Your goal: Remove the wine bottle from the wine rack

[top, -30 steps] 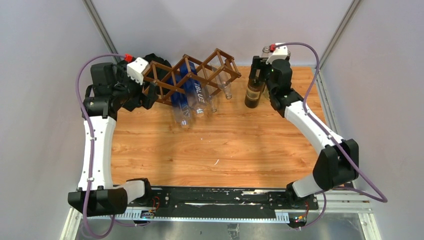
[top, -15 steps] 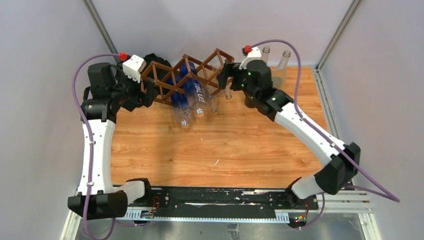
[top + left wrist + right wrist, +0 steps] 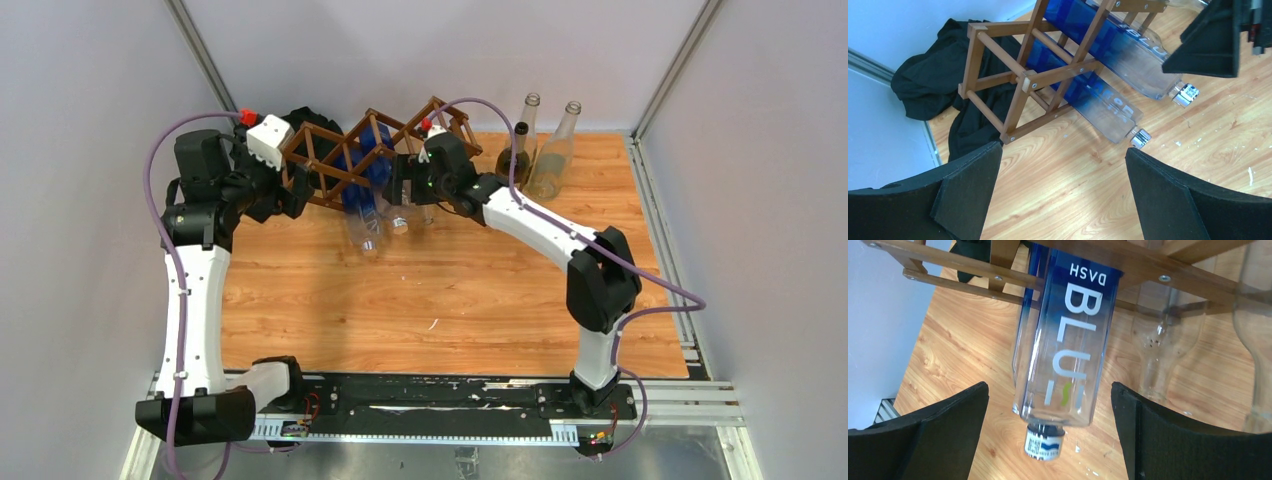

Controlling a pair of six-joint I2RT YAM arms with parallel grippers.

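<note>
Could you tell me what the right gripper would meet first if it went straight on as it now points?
Probably the blue bottle in the wine rack: its capped end lies between the right gripper's open fingers, though depth is unclear.

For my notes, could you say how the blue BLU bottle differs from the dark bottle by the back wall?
The blue bottle lies slanted in the wine rack, cap downward; the dark bottle stands upright off it. The blue bottle fades to clear, with white lettering; the dark bottle is uniformly dark. Both have narrow necks.
</note>
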